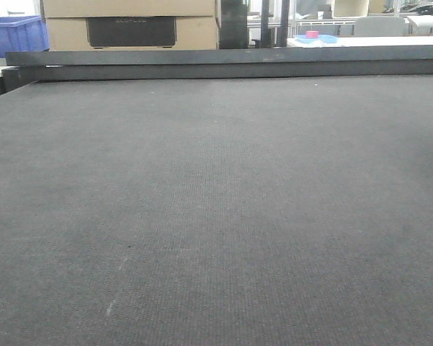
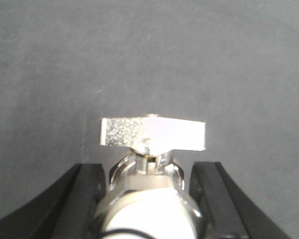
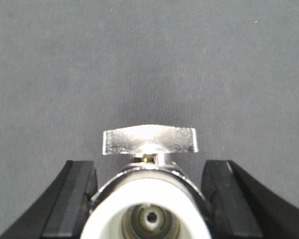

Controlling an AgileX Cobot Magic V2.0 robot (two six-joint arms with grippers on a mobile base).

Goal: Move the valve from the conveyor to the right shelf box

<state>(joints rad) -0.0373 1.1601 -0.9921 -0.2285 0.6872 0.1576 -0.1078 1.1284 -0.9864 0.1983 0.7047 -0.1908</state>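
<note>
The conveyor is a wide dark grey woven belt that fills the front view; no valve or gripper shows there. In the left wrist view, my left gripper is shut on a shiny metal valve with a flat butterfly handle and a white-lined end, over the belt. In the right wrist view, my right gripper is shut on a second, similar valve, its open white port facing the camera, also over the belt. The black fingers flank the valve body. The shelf box is in view.
A dark rail runs along the belt's far edge. Behind it stand cardboard boxes, a blue crate at the far left, and a white table with a small pink object at the far right.
</note>
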